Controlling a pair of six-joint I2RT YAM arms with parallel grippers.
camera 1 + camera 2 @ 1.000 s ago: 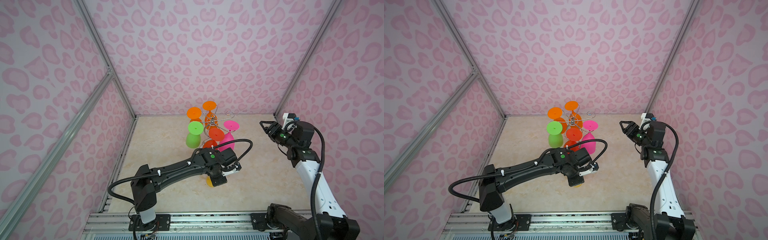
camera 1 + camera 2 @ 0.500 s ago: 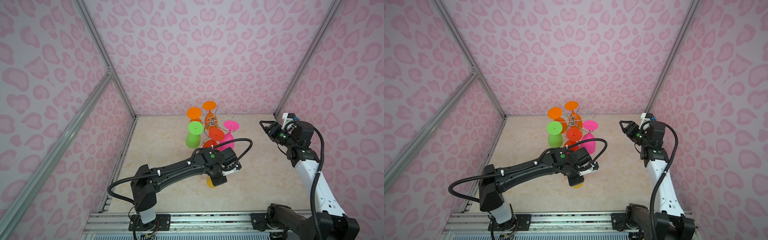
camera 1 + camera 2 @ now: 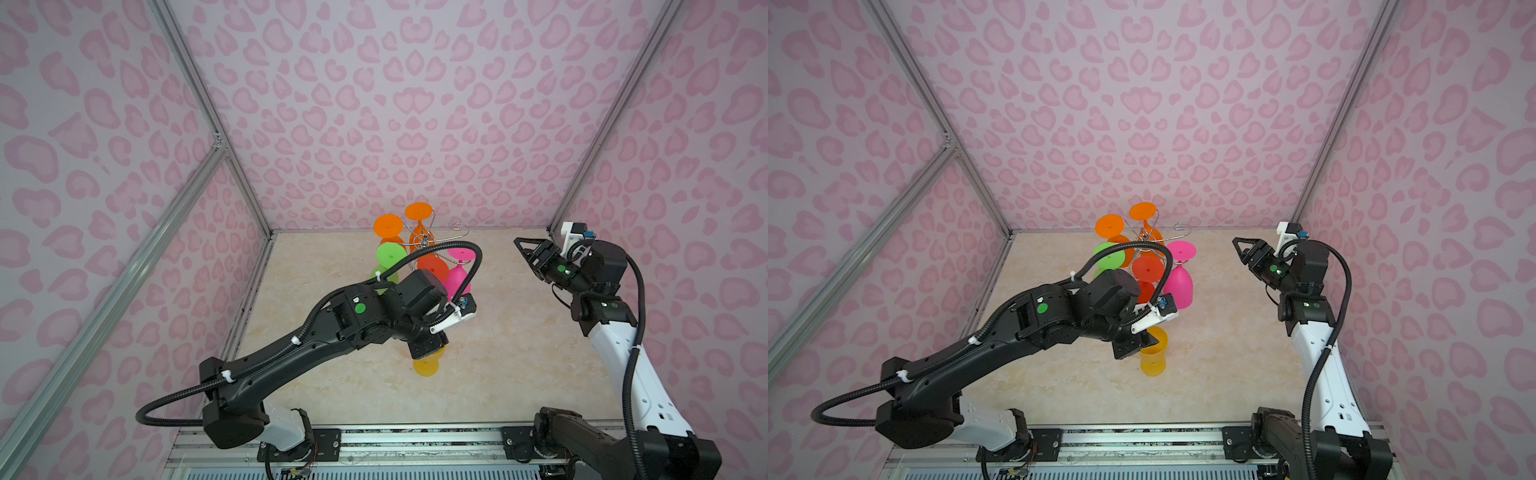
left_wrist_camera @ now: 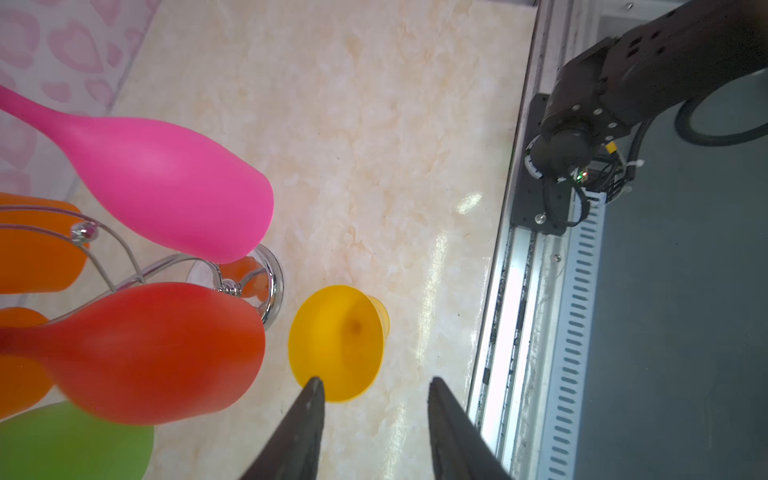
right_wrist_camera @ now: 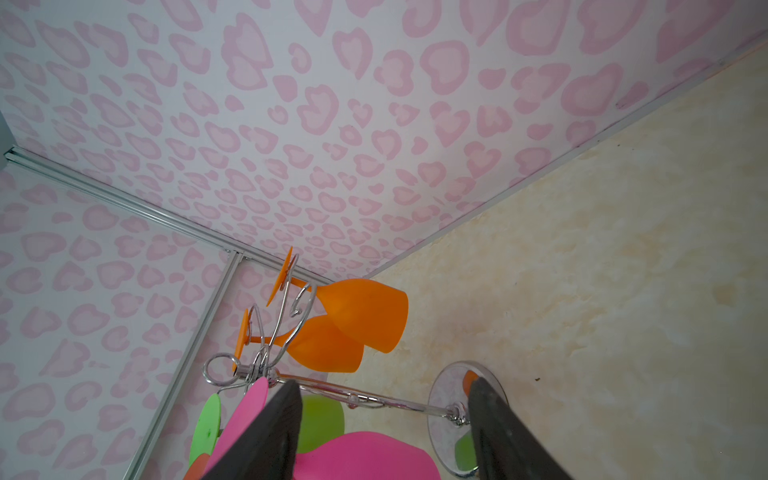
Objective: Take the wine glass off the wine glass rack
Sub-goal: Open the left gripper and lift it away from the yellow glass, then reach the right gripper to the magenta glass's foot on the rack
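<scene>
The yellow glass stands upright on the table, off the rack and just beside its base, its bowl empty. The left gripper hangs over it, jaws apart, holding nothing; one fingertip may touch the rim, hard to say. Five glasses hang upside down by their feet; one hook is bare. The right gripper waits well apart, jaws spread, likely keeping clear.
</scene>
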